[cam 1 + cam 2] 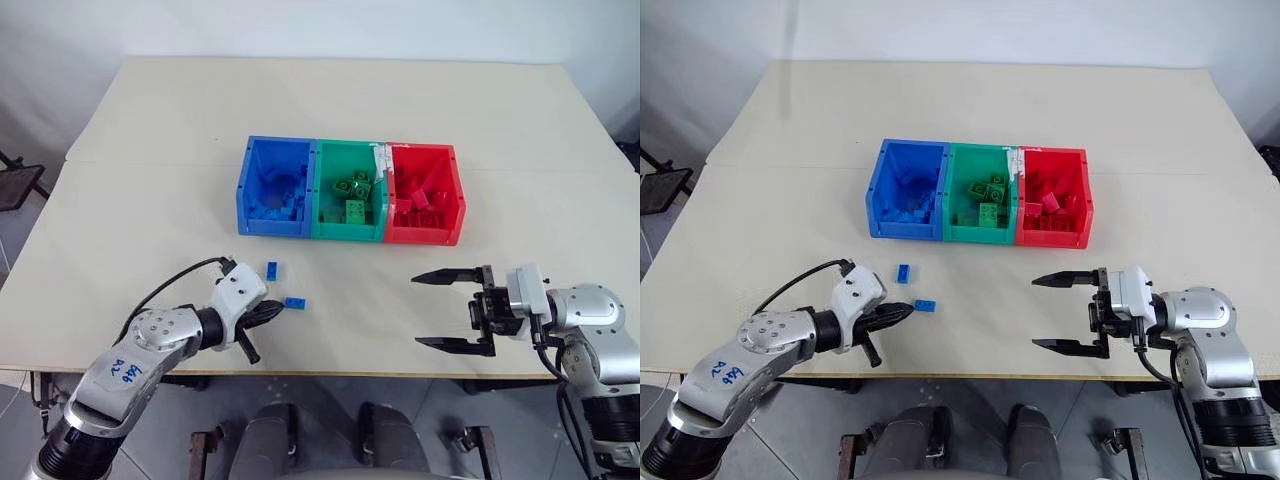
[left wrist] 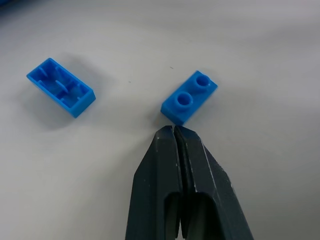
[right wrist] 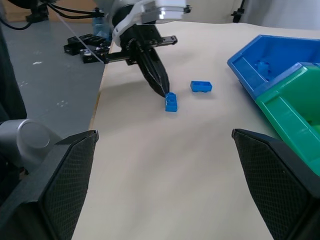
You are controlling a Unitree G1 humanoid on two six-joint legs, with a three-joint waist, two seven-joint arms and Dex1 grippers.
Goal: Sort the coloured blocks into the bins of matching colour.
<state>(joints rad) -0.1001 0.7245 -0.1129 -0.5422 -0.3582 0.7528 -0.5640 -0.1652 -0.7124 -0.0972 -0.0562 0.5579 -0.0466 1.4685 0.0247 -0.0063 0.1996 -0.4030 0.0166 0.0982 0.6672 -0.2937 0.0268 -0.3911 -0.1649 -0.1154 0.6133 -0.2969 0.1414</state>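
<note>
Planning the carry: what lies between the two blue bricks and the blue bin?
Bare table, per left eye view: bricks, blue plastic bin.

Table: we note a pale beige top (image 1: 330, 110), a seam crossing its width
Wall: we see plain white behind the far edge (image 1: 320, 25)
Floor: we record grey (image 3: 50, 75), with dark equipment standing on it (image 3: 87, 45)

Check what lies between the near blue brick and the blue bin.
The other blue brick, lying upside down, sits on the table roughly on that line, between the near brick and the blue bin. Lifted over, nothing blocks it. The left claw is shut, tips at the near brick.
</note>
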